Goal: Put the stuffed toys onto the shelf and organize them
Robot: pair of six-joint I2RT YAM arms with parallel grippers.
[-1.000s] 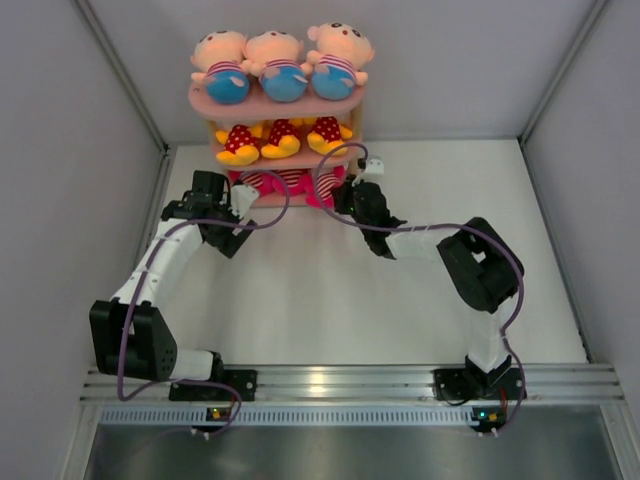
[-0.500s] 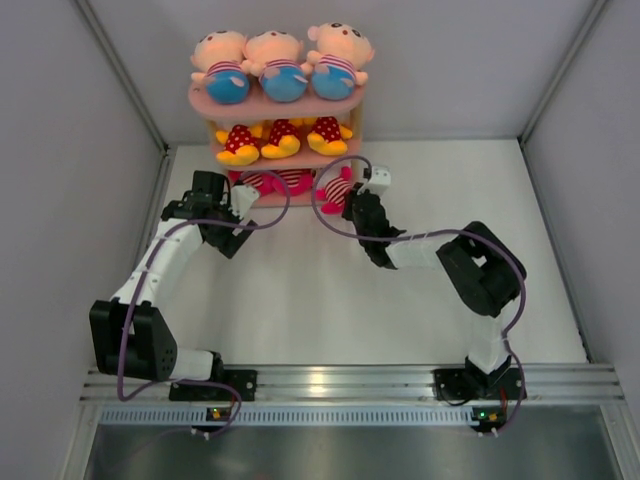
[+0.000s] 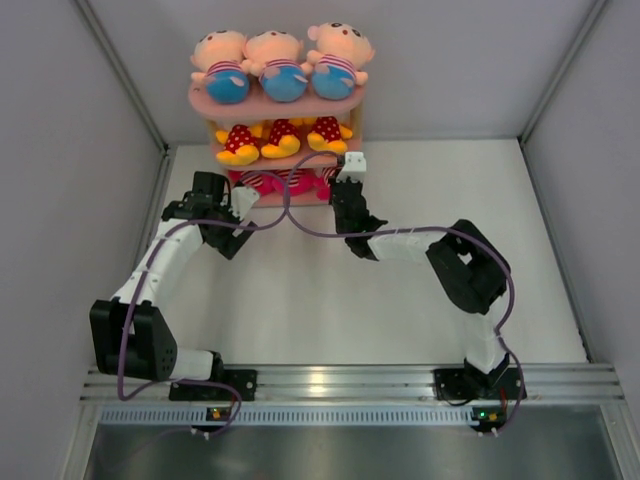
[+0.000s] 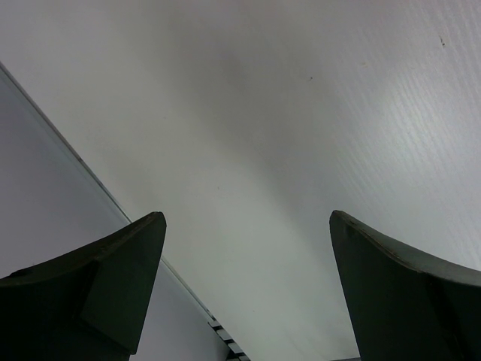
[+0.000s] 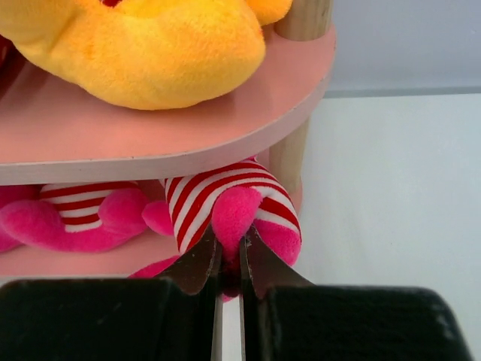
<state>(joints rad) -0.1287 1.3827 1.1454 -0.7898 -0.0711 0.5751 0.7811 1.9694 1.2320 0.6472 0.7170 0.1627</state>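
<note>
Placement of the last red-striped toy point(image 5: 233, 207) looks to be the step in hand. It lies at the right end of the bottom tier of the shelf point(image 5: 188, 162), under the middle board and just beside the near right post point(image 5: 289, 154). The right gripper point(image 5: 229, 263) has its jaws pinched nearly shut on a pink limb of this toy, with only plush between them.

In my judgement the toy is far enough in. The next move calls for the jaws to part and the arm to draw back toward the near side, low and straight, so that the fingers clear the middle board and do not drag the toy out. If the toy leans over the board's edge, a small push inward would be needed first.

Each tier holds its own kind:
- **Top:** three peach-headed toys point(image 3: 283, 65) sit in a row.
- **Middle:** yellow toys point(image 3: 282, 138) in red polka dots; the overhead view shows three.
- **Bottom:** a neighbouring striped toy point(image 5: 83, 218) lies to the left of the held one, touching or nearly touching it. The boards above hide how many are there.

The left gripper point(image 4: 244, 218) hangs wide open and holds nothing, over the bare table point(image 3: 330, 300) near the left wall point(image 4: 45, 195). No loose toy shows on the table, so the task seems almost finished.
</note>
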